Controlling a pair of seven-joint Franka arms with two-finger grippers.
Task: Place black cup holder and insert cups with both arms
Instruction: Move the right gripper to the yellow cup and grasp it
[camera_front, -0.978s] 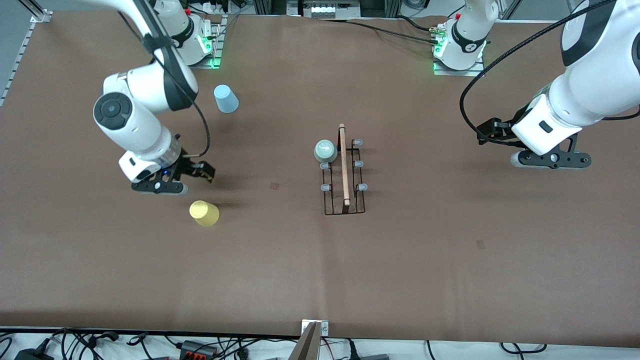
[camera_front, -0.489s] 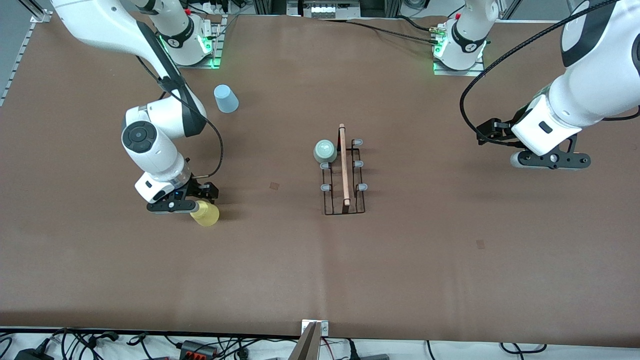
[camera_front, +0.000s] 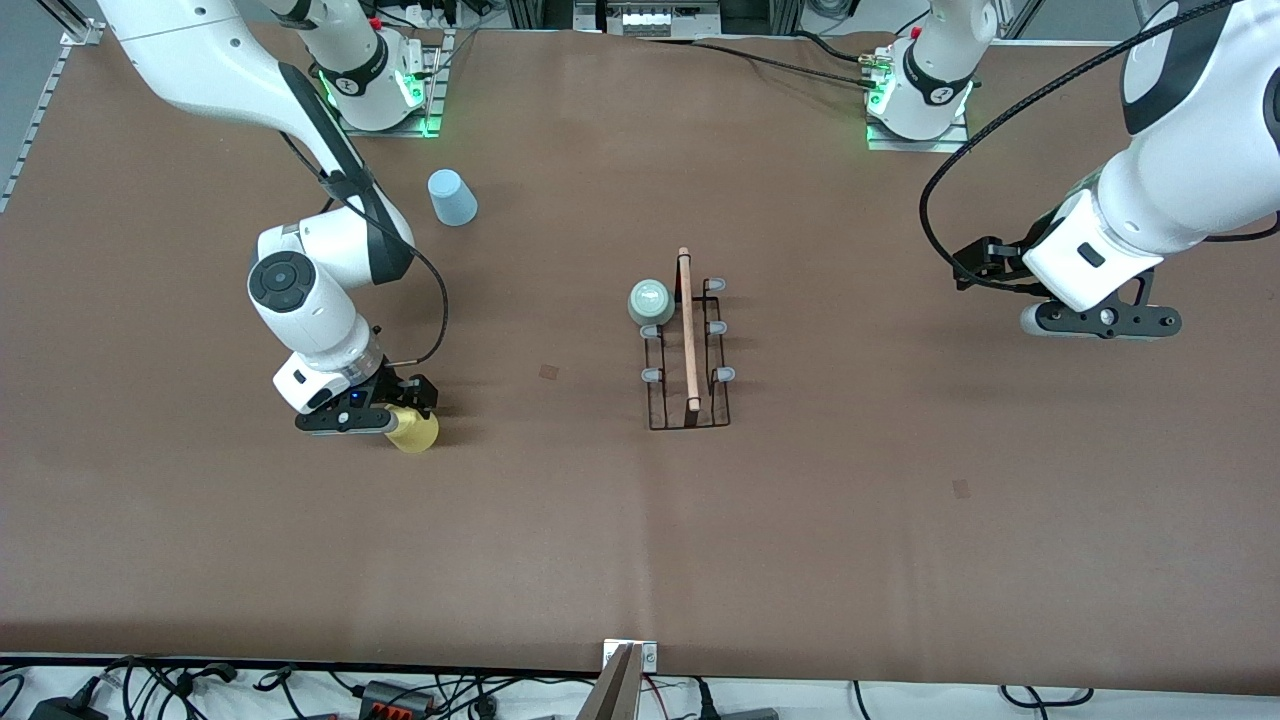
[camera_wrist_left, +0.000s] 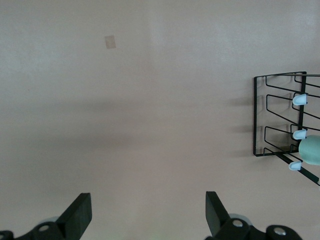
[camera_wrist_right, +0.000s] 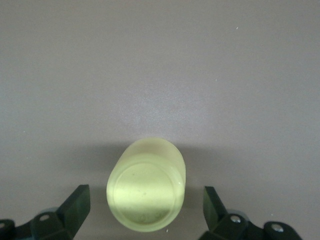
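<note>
The black rack (camera_front: 687, 345) stands mid-tabletop (camera_front: 800, 520) with its wooden rod (camera_front: 687, 330) along the top and a mint-green cup (camera_front: 650, 300) upturned on a peg at the corner nearest the robots' bases, on the side toward the right arm's end; the yellow cup (camera_front: 413, 430) sits upside down toward the right arm's end, and the light blue cup (camera_front: 452, 197) lies farther from the front camera, near the right arm's base. The right hand (camera_front: 345, 420) is low over the yellow cup with its fingers (camera_wrist_right: 75, 205) spread wide on either side, not touching it; the left hand (camera_front: 1100, 320) waits, fingers wide and holding nothing, over bare tabletop toward the left arm's end.
</note>
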